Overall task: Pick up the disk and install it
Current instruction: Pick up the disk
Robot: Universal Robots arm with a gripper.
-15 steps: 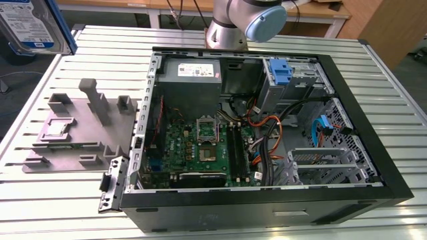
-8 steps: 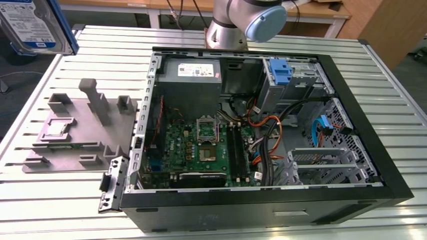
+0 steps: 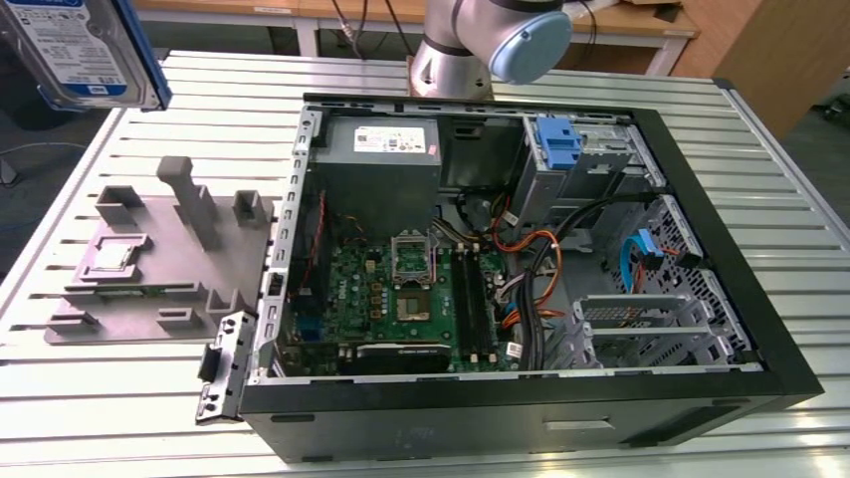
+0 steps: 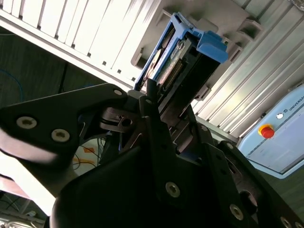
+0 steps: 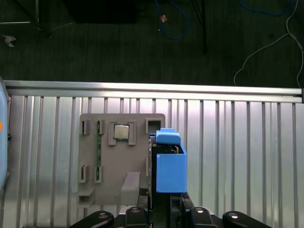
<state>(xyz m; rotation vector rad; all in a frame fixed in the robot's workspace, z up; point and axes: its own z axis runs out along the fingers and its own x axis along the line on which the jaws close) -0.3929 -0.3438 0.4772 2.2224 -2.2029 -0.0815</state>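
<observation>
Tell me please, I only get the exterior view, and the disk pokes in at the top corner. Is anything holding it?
Observer: Yes. In the second wrist view the gripper is clamped on the disk.
Operator: What's underneath it?
Observer: In the first wrist view it hangs above one edge of the grey holder tray.
Operator: What's on its far end?
Observer: A blue tab, at the end away from the gripper.

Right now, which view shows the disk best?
The exterior view: the disk shows its labelled face. The first wrist view shows its blue carrier end-on; the second wrist view shows its thin edge, held in the jaws.
</observation>
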